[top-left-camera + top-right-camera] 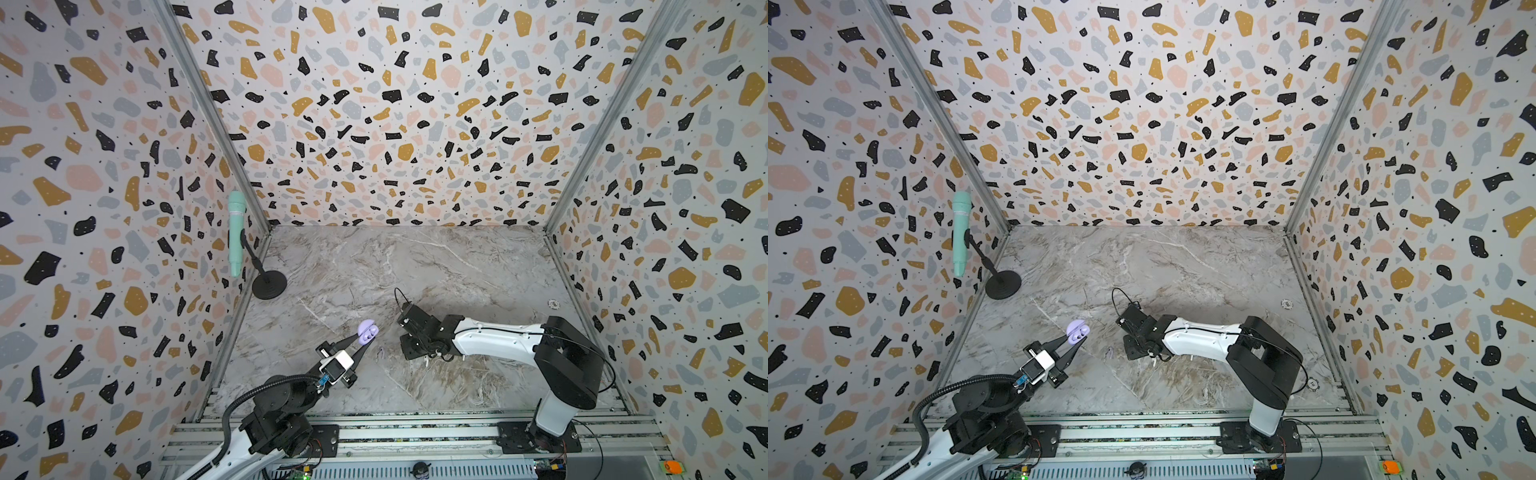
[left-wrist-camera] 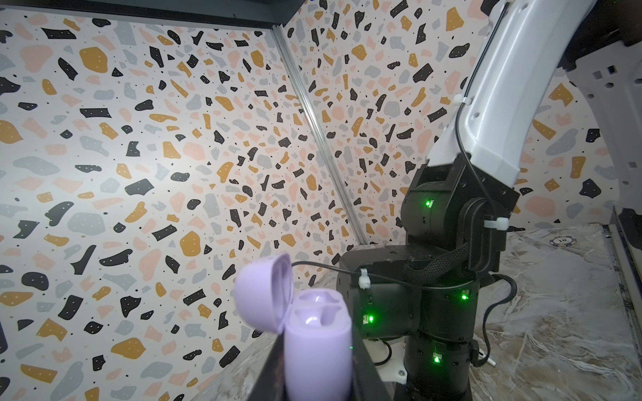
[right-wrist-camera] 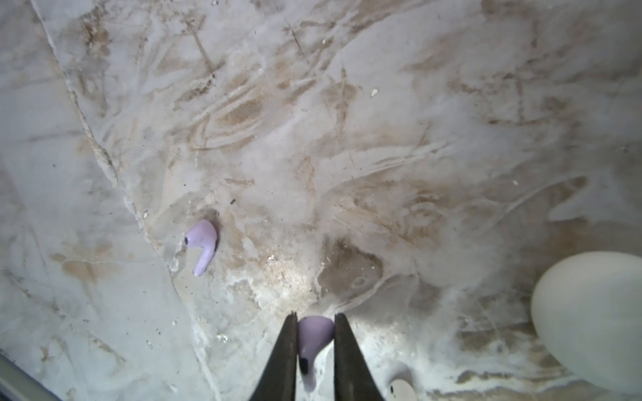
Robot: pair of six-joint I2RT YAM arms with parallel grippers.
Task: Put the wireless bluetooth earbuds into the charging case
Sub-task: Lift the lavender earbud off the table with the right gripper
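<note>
Starts from the marble bench, bare across the back and carrying the small things near the front middle. On the left, grips the lavender case in the left claw, clenched tight on the lower shell from both sides, with lid flipped back and sockets turned up toward the other arm. Probably holds it so to steady a round shell apt to roll and to offer an open mouth for loading. Shows the same grip in the left wrist view, with the case upright and seemingly lifted clear of the bench. Finds a white case resting on the bench at the edge of the right wrist view, apparently shut, though too blurred to be sure. On the right, pinches one lavender earbud in the right claw, nearly closed on the bulb end, with the stem pointing back toward the wrist and the whole held low over the bench. Looks ready for the carry across to the open case. Has the second lavender earbud lying flat on the bench, apart from that claw and between the two arms in both top views. Catches also a white earbud on the bench just beside the right claw.
</note>
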